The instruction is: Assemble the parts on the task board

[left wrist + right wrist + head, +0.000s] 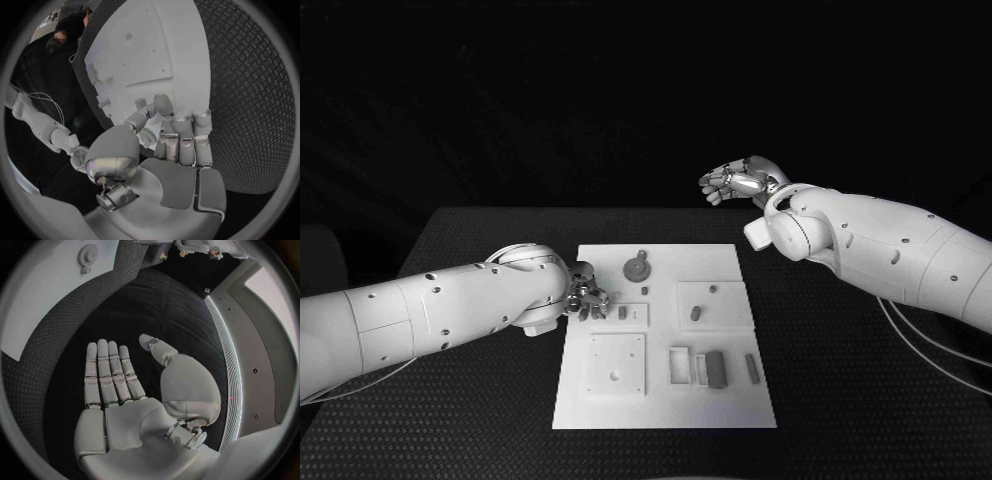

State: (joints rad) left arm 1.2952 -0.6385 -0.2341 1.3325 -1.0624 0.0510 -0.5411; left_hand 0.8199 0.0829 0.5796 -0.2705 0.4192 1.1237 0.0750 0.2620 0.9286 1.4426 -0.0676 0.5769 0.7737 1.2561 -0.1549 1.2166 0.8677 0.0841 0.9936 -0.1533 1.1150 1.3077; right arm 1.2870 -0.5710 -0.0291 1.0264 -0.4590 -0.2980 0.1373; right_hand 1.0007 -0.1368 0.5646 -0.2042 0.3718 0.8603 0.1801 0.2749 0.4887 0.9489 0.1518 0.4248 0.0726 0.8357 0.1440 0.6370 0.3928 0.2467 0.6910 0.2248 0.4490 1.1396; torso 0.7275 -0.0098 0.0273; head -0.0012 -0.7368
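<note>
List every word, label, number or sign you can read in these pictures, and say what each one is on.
None can be read.
The task board is plain white, with no print showing on it.
The parts on it carry no marks that can be made out.
The left hand, at the board's edge, and the raised right hand show no lettering, nor do the arms.

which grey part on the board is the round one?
The disc-shaped part near the task board's far edge, just beyond the left robot hand. The other grey parts are slim bars or pegs.
</note>
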